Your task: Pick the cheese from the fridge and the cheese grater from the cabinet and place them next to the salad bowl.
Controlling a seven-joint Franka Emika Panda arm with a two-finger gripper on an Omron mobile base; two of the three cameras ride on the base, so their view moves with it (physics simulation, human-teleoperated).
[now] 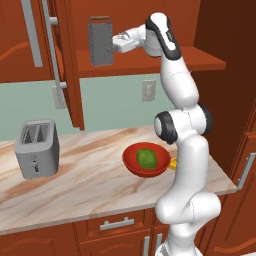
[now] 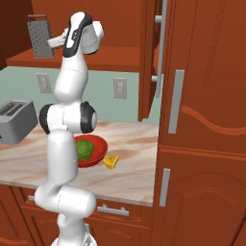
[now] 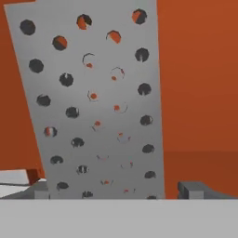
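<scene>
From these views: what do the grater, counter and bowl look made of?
Cheese grater: looks like matte grey metal, flat faces punched with round holes, handle on top with a brown, wood-like grip bar. Counter: polished stone look, likely marble, beige with brown veining. Salad bowl: smooth, uniformly red, slightly glossy; plastic or glazed ceramic, can't tell which.

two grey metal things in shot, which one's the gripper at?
The tapered, perforated grey box grater on the cabinet shelf: the gripper is level with it. The boxy silver toaster sits down on the marble counter, well away.

Marble counter (image 1: 95, 185), pale green wall (image 1: 115, 102), silver toaster (image 1: 36, 148).
</scene>
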